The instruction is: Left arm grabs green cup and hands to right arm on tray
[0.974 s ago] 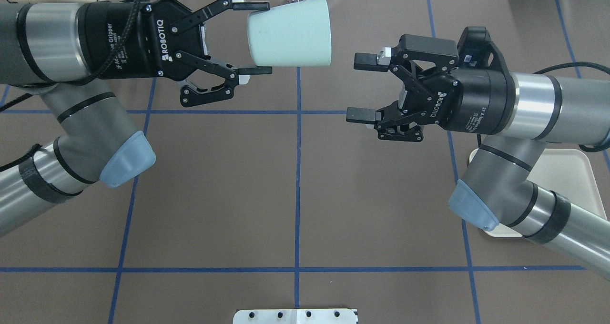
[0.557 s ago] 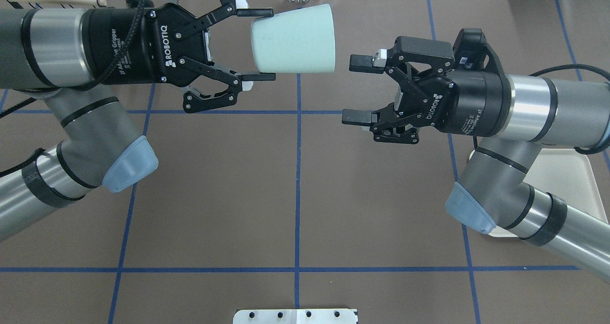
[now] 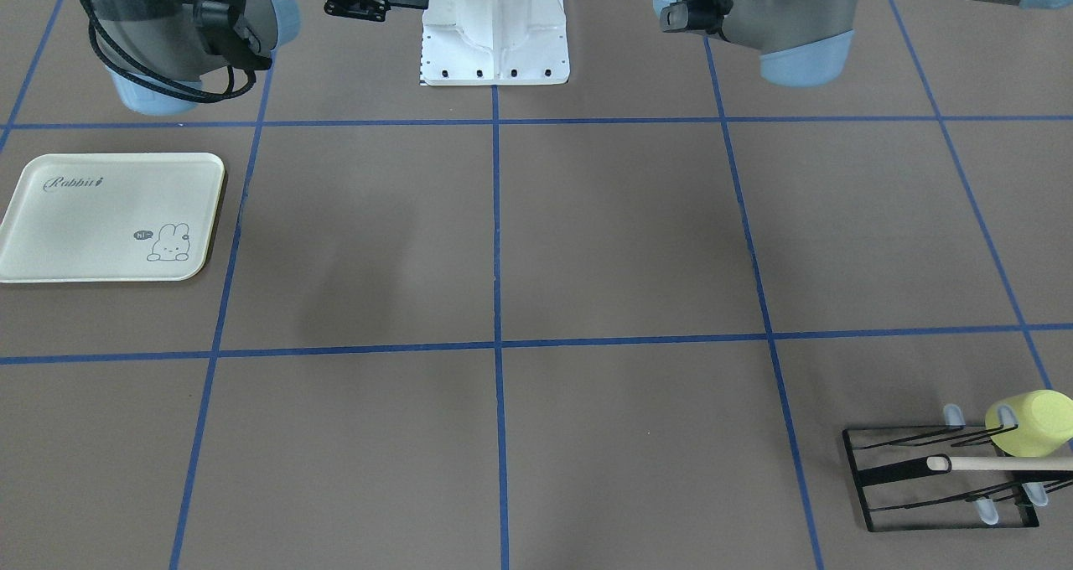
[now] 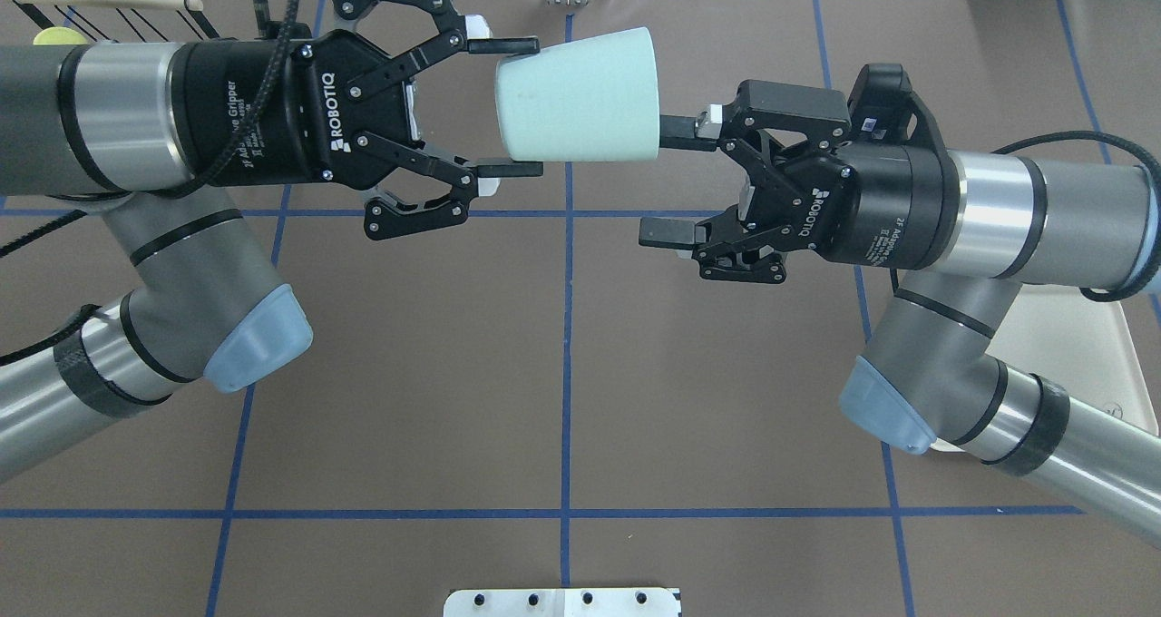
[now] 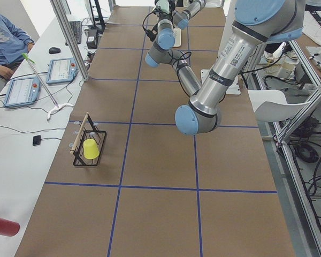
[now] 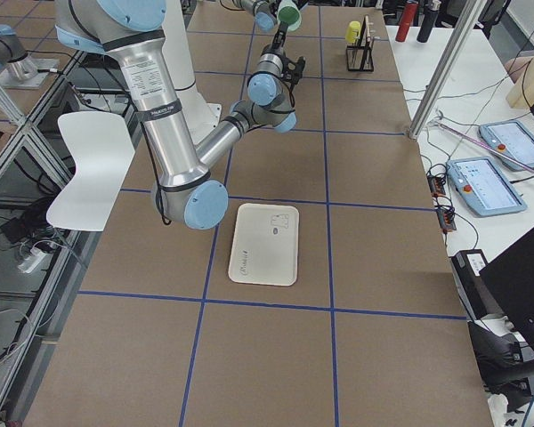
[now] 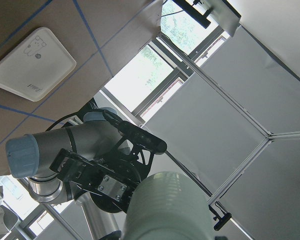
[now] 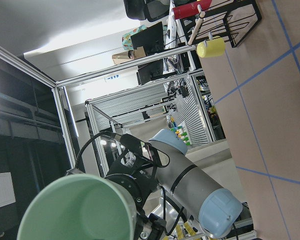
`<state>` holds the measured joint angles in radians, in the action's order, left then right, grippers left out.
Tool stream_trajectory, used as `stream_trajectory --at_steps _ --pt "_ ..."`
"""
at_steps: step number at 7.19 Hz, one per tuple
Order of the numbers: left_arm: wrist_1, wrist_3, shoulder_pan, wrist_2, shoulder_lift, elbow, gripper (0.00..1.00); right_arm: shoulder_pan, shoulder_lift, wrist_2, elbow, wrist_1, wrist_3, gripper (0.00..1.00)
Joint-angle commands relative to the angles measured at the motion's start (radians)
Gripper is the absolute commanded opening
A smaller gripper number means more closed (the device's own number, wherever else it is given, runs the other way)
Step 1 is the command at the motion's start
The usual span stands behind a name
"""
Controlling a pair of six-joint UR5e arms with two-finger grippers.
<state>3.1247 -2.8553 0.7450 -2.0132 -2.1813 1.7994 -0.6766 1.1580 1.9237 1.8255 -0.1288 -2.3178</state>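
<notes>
You see the mint-green plastic cup (image 4: 580, 95) sideways above the bench's middle, black left gripper (image 4: 519, 109) clamped on its base, black right gripper (image 4: 667, 181) spread wide beside its rim, cream rectangular tray (image 3: 84, 218) at the right edge.

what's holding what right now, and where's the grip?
Left gripper holds the green cup by its narrow base end, one finger each side. Right gripper is open near the rim, holding nothing.
</notes>
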Motion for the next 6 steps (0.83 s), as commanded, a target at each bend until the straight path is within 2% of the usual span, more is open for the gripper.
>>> stream_trajectory --at_steps 1,2,4,6 --pt "0.000 0.001 -0.013 0.019 -0.002 -0.002 0.00 0.009 -0.006 -0.003 0.000 0.000 0.000 0.91" --pt "0.002 0.002 -0.024 0.022 0.000 -0.002 0.00 0.012 -0.006 -0.002 0.001 -0.002 0.000 0.89" --pt "0.000 0.004 -0.027 0.022 0.000 -0.003 0.00 0.020 -0.004 -0.003 0.000 -0.023 0.000 0.70" --pt "0.000 0.005 -0.033 0.022 0.000 -0.005 0.00 0.025 -0.012 -0.003 0.001 -0.023 0.000 0.62"
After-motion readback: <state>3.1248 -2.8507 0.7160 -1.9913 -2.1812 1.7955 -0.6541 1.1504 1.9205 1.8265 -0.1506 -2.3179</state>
